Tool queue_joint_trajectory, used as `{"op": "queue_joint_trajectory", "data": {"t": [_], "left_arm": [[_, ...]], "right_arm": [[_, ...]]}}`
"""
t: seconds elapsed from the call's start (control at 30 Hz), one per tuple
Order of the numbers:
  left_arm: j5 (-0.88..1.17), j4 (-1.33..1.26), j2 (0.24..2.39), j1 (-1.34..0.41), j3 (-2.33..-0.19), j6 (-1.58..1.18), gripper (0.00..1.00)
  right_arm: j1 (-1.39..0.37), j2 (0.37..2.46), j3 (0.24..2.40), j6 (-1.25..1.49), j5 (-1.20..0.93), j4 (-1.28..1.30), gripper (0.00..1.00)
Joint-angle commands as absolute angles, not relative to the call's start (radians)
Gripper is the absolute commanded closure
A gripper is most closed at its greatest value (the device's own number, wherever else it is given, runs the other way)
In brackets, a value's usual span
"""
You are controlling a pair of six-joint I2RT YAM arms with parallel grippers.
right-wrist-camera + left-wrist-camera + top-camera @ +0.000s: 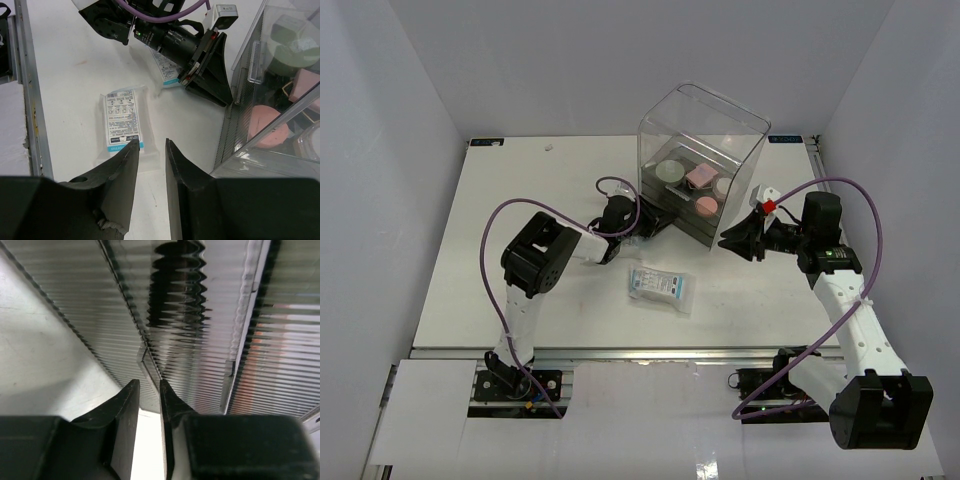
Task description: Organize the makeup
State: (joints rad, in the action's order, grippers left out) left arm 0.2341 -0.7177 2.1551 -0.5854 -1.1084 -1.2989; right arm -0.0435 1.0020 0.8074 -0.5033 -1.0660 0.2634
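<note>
From above, a sachet [660, 287] lies on the counter [520, 300] before the clear box [705, 125]; pink puffs [707, 207] sit inside. Left wrist: left fingers [125, 412] nearly meet around a drawer tab [145, 360], grip unclear. Right wrist: right fingers [125, 170] slightly apart, empty.

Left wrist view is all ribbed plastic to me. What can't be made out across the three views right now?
- Left gripper, left wrist view: whether it pinches the drawer handle; too close here, too small from above.
- Drawer contents, same view: the ribbed drawer front blurs them.
- Second sachet, right wrist view: mostly under the left gripper.
- Brushes: in no view.
- Print on the near sachet: too small.
</note>
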Motion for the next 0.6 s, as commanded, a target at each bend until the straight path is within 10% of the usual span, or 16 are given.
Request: {"op": "queue_joint_trajectory", "data": {"t": [0.0, 0.57], "left_arm": [[0.215, -0.729, 2.164, -0.586, -1.143, -1.305, 0.68], [0.244, -0.83, 2.15, -0.578, -1.056, -1.304, 0.97]], "right_arm": [[-0.033, 0.983, 0.81, -0.494, -1.095, 0.233, 0.66], [-0.024, 0.992, 0.805, -0.499, -1.098, 0.233, 0.67]]}}
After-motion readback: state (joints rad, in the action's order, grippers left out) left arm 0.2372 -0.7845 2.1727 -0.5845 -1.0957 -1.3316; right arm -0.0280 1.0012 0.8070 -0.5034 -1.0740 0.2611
